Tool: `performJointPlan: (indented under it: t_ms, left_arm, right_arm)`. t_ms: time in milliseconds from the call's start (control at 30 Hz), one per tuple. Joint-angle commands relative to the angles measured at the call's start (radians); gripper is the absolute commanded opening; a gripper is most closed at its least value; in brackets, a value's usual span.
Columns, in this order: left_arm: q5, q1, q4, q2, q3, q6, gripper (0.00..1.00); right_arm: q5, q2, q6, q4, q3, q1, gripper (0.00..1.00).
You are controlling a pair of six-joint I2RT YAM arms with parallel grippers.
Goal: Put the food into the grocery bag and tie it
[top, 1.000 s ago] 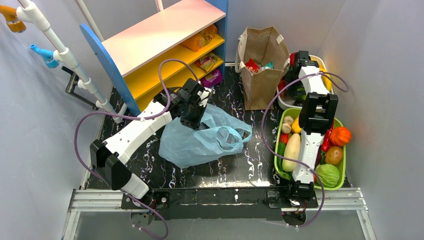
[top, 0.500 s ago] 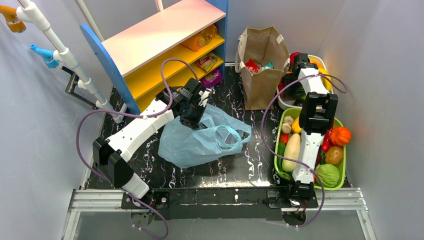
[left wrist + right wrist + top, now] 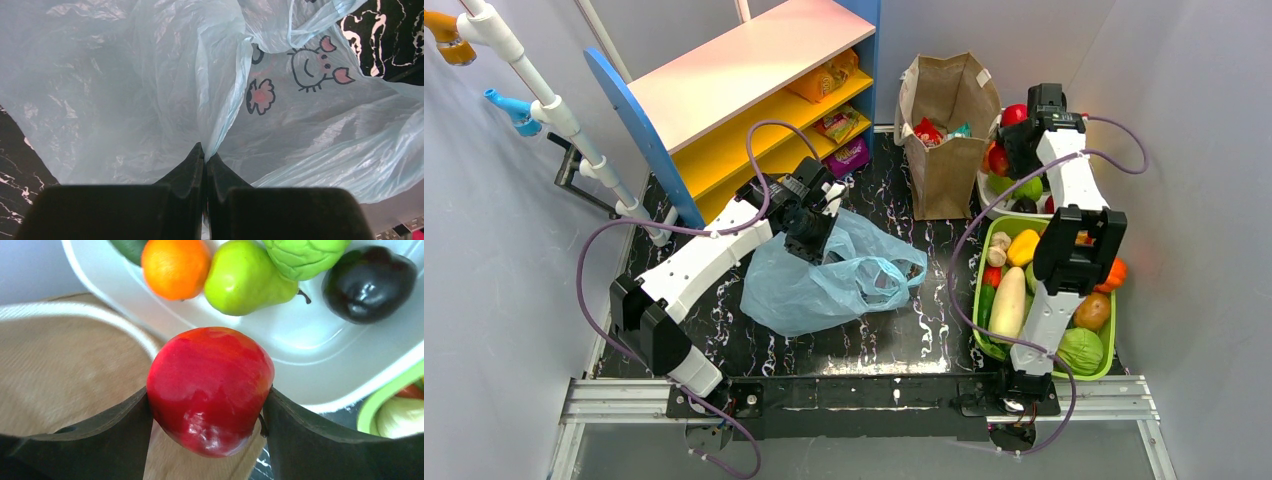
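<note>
Light-blue plastic of the grocery bag (image 3: 824, 285) lies slumped on the counter (image 3: 924, 330) as before, the left claw (image 3: 205, 159) still clenched on a fold of its rim, with nothing inside yet by my reckoning. What changed is the right claw (image 3: 206, 395): it has risen from the white tub (image 3: 310, 355) gripping a red apple (image 3: 210, 370) beside the brown paper bag (image 3: 949, 160), where the snacks (image 3: 929, 131) still sit, and that looks the item to bag. A cartoon pig (image 3: 315, 65) and a pink flower show on the plastic; no readable words.

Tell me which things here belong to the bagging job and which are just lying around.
Job: blue grocery bag, pinched by left claw; red apple in right claw; snack packets.
Lying about: brown paper bag, white fruit tub, green vegetable basket, shelf.
</note>
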Motion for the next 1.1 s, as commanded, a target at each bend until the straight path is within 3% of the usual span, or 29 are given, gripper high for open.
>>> performJointPlan:
  t_ms: [0,233,633,833,1067]
  left_arm:
    - [0.072,0.003,-0.031,-0.013,-0.026,-0.002,0.0]
    - [0.073,0.004,0.005,-0.081,-0.073,-0.025,0.0]
    - [-0.002,0.004,0.127,-0.243,-0.159,-0.097,0.0]
    - [-0.018,0.005,0.159,-0.279,-0.187,-0.146,0.0]
    - [-0.033,0.004,0.193,-0.31,-0.196,-0.197,0.0]
  right_arm:
    - [0.057,-0.131,-0.091,-0.028,-0.038,0.037,0.44]
    - [0.117,-0.341,-0.146,-0.014,-0.197,0.128,0.42]
    - [0.139,-0.772,-0.227,0.092,-0.564,0.386,0.38]
    - [-0.036,-0.931,-0.306,0.276,-0.744,0.448,0.36]
    - [-0.228,-0.965,-0.355,0.406,-0.822,0.557,0.35]
